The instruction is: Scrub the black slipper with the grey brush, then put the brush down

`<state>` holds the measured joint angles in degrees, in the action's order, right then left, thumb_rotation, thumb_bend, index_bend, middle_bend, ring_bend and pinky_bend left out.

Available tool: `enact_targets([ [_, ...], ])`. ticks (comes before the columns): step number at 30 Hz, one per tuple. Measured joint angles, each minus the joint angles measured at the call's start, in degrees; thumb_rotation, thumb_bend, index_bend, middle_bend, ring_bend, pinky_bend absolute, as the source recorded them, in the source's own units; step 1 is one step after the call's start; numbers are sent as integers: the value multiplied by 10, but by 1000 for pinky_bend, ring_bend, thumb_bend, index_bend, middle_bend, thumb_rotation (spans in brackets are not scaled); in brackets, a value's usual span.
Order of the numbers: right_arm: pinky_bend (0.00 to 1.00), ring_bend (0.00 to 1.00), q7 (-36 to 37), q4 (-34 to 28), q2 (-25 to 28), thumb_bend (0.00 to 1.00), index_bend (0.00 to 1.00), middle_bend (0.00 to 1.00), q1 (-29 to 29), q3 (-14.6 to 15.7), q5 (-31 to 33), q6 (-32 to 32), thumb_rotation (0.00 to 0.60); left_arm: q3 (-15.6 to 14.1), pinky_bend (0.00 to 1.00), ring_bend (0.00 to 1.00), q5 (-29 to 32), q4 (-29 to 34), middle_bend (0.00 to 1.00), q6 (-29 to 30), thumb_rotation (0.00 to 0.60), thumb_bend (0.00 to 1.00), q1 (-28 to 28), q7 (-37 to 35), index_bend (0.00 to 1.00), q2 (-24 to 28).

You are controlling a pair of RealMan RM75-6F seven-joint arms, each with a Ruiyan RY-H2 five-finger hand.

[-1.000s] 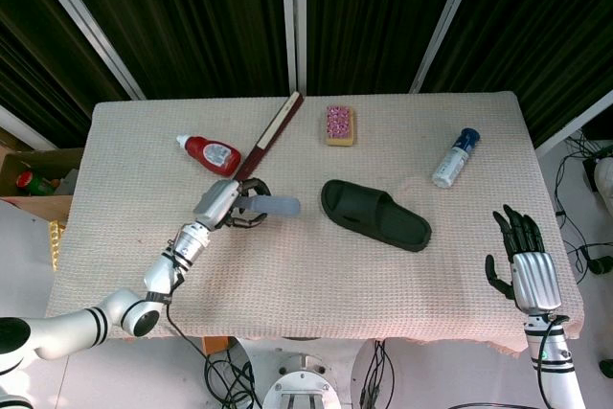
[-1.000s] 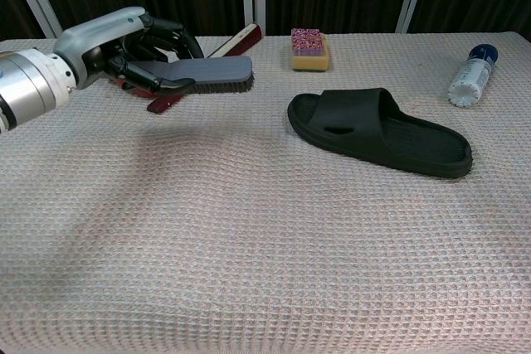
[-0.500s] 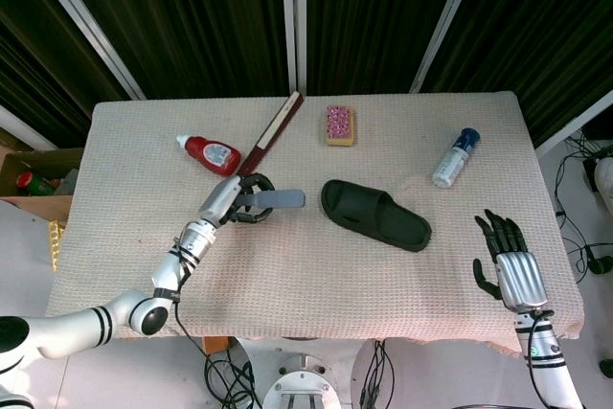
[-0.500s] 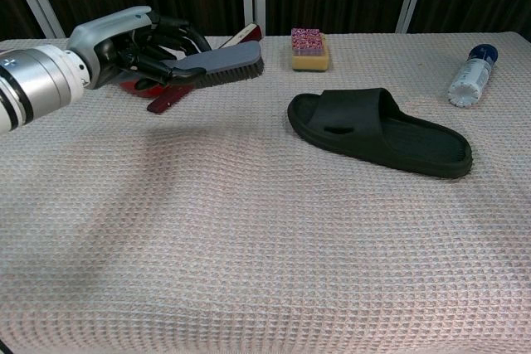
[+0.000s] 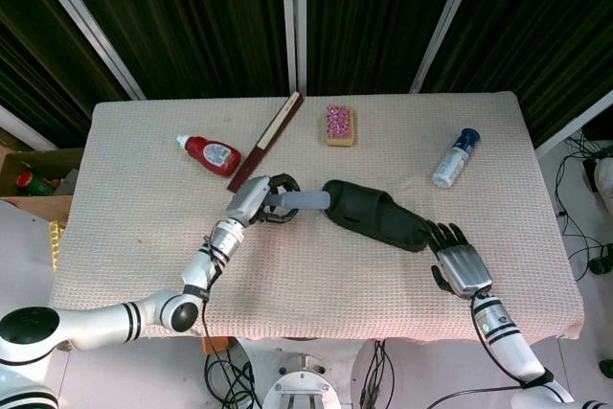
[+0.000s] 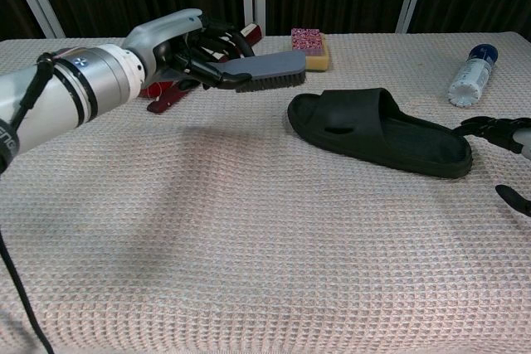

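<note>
Since the earlier frames the left hand (image 5: 261,203) has carried the brush (image 5: 305,200) rightward across the table (image 5: 124,237), and the right hand (image 5: 458,263) has come in from the table's right edge to the slipper's heel end.

Left hand: fingers wrapped round the brush handle, firm hold, bristles down, head pointing at the slipper (image 5: 375,215). In the chest view the brush (image 6: 267,69) hangs clear of the cloth, its tip just short of the slipper's (image 6: 377,131) toe opening and slightly above it.

Slipper: lies flat, sole down, mid-table. Its long axis runs from the toe, nearest the brush, down and right to the heel, nearest the right hand. The brush lines up roughly with that axis.

Right hand: fingers spread, holding nothing. From overhead the fingertips reach the heel; contact cannot be confirmed. In the chest view only its fingertips (image 6: 491,129) show at the frame edge.

Judgement: the left hand need only continue rightward and lower onto the strap.

Nothing lies between brush and slipper. A sponge (image 5: 339,125), red bottle (image 5: 211,152), dark stick (image 5: 267,141) and white bottle (image 5: 454,157) stand well apart.
</note>
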<state>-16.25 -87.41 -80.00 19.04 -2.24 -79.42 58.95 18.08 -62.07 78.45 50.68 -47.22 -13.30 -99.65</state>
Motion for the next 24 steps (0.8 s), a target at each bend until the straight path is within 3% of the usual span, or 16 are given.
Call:
enact_targets([
  [10,0,0,-3,-10,-8,586,0,28,24,-2,41,-38,600,35,1000,1000,100,-58,983,-18,600,437,-69,125,933,-66],
  [24,0,0,26,6,-15,605,0,32,29,11,38,-34,600,72,1000,1000,170,-109,986,-46,600,439,-93,117,933,-119],
])
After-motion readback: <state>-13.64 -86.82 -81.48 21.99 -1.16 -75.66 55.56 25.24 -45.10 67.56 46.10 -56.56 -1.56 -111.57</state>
